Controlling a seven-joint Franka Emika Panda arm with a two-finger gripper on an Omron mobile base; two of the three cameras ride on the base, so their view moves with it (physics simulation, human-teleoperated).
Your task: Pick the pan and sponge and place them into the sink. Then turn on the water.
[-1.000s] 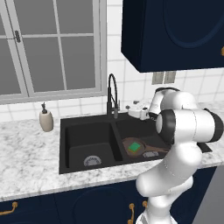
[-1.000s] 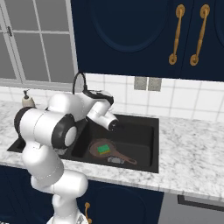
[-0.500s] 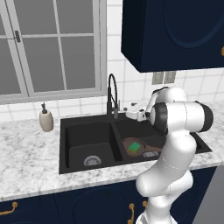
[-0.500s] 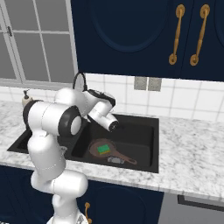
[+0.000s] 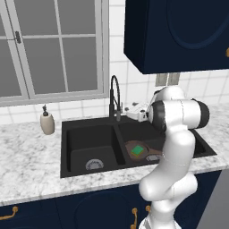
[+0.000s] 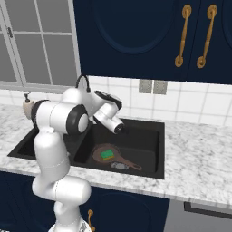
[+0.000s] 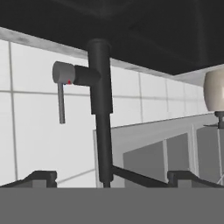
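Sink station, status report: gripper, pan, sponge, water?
Gripper open, empty, facing the faucet. Pan in right basin of sink, sponge on it. No water running. Nothing in the way.

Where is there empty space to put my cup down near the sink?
The marble counter right of the sink is bare, and so is the stretch in front of the soap bottle. The left basin holds nothing but its drain. It is crowded in the right basin, where the sponge lies in the pan, and near the faucet, where the open claw hangs.
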